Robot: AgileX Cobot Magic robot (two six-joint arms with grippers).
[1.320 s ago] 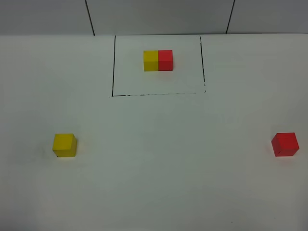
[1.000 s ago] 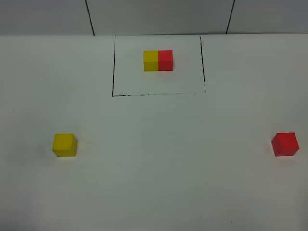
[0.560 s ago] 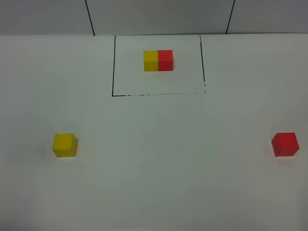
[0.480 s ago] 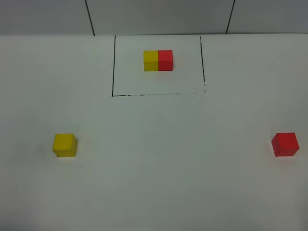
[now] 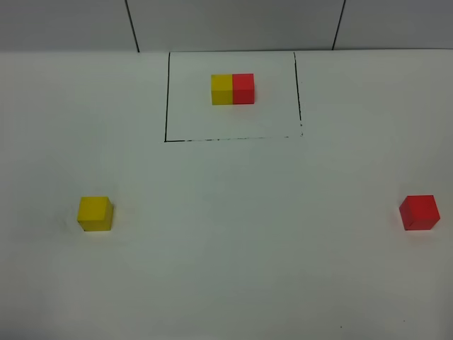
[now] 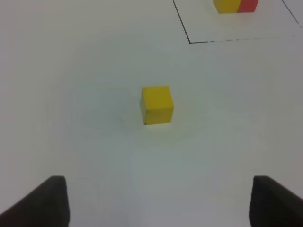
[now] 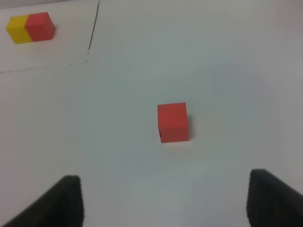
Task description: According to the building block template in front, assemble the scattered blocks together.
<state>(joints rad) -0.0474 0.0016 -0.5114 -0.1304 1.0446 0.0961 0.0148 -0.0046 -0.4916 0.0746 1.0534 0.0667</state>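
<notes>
The building block template (image 5: 232,89), a yellow and a red cube joined side by side, stands inside a thin black drawn rectangle at the back middle; it also shows as the template (image 6: 235,5) and the template (image 7: 30,27) in the wrist views. The loose yellow cube (image 5: 95,213) sits at the left and the loose red cube (image 5: 419,212) at the right. My left gripper (image 6: 158,205) is open, short of the yellow cube (image 6: 157,104). My right gripper (image 7: 163,203) is open, short of the red cube (image 7: 173,122). Neither gripper appears in the exterior high view.
The white table (image 5: 241,241) carries only the cubes and the black drawn rectangle (image 5: 165,99). A grey wall with dark seams (image 5: 132,25) runs along its far edge.
</notes>
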